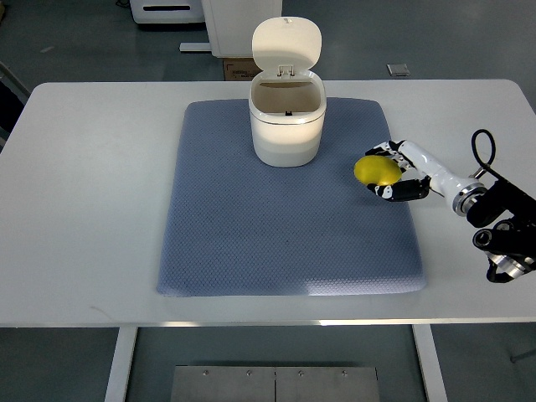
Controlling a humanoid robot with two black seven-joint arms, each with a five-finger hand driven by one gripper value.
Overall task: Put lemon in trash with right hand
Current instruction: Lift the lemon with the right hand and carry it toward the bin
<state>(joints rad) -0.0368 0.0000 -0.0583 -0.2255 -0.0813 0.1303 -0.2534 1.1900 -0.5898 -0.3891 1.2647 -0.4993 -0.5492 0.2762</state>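
A yellow lemon (376, 170) sits at the right edge of the blue-grey mat (285, 243), enclosed by my right hand (390, 170), whose black-tipped fingers curl around it from above and below. The arm comes in from the right edge. A white trash bin (286, 126) stands on the far middle of the mat with its lid (287, 42) flipped up and its mouth showing. The bin lies to the left of the lemon and a little farther away. I cannot tell whether the lemon rests on the mat or is lifted. The left hand is out of sight.
The mat lies on a white table (92, 209). Beyond the far edge stand a white cabinet (243, 21) and a cardboard box (239, 69). A small grey item (399, 69) lies on the floor behind the table.
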